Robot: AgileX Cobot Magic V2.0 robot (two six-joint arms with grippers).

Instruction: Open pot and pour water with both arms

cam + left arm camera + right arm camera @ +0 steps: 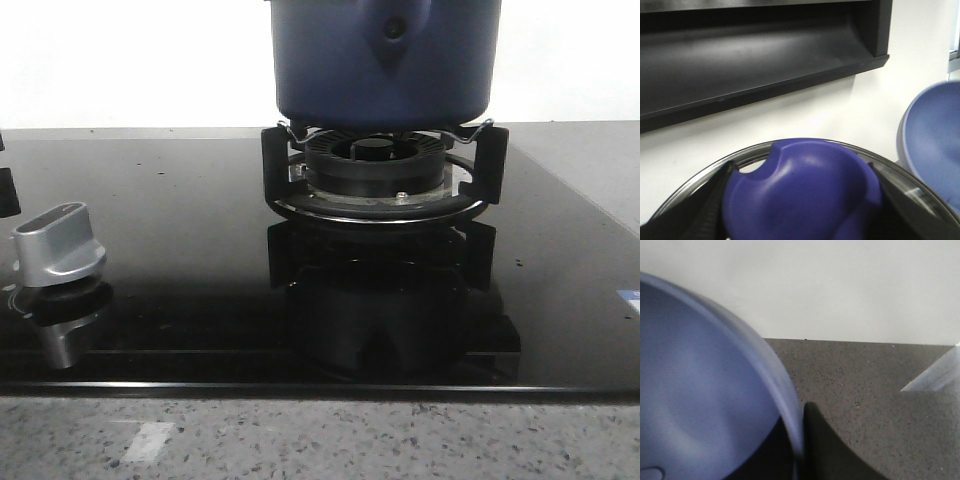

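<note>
Here, the pot (385, 60) sits on a burner (375, 165); glossy black hob (180, 230) below.

Left gripper (800, 220): dark fingers (700, 210) at lower left and lower right of left wrist frame, closed against a blue knob between them; right gripper: two dark fingers (830, 450) at bottom centre, state unclear; arms unseen in front view.
</note>
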